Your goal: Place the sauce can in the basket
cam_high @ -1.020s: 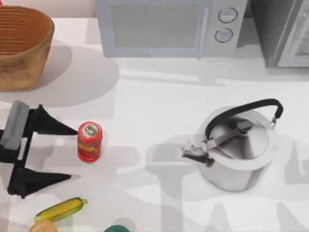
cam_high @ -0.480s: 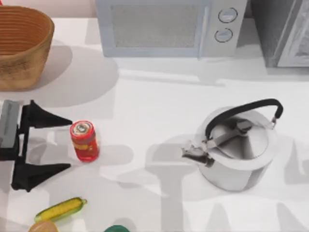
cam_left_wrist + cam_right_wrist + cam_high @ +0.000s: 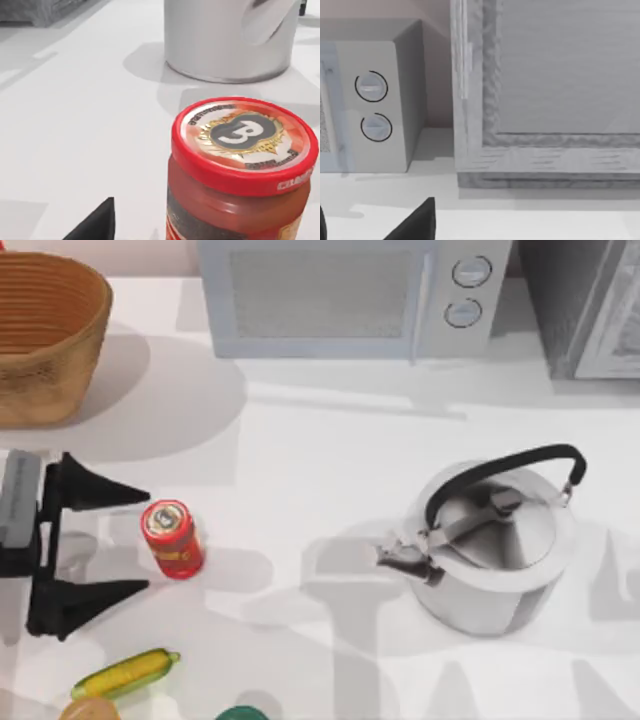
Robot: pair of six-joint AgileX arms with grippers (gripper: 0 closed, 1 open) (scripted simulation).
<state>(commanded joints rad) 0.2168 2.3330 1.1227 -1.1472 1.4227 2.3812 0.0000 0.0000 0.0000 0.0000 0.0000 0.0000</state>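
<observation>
The sauce can (image 3: 172, 538), red with a yellow label and an emblem lid, stands near the table's left side and leans slightly. My left gripper (image 3: 147, 540) is open just left of it, one fingertip on each side of the can's near edge and neither visibly touching it. The left wrist view shows the can (image 3: 242, 170) close up, with one dark finger (image 3: 95, 225) beside it. The tan wicker basket (image 3: 60, 360) sits at the far left corner, well behind the can. My right gripper (image 3: 375, 225) is parked, facing the back of the table.
A steel kettle (image 3: 495, 550) with a black handle stands right of centre. A microwave (image 3: 330, 295) and a grey cabinet (image 3: 590, 300) line the back edge. A yellow-green corn cob (image 3: 125, 672), an orange item (image 3: 90, 708) and a green item (image 3: 240, 713) lie at the front left.
The left gripper drew back to the left and slightly toward the back of the table. The can shifted a little left and now leans.
</observation>
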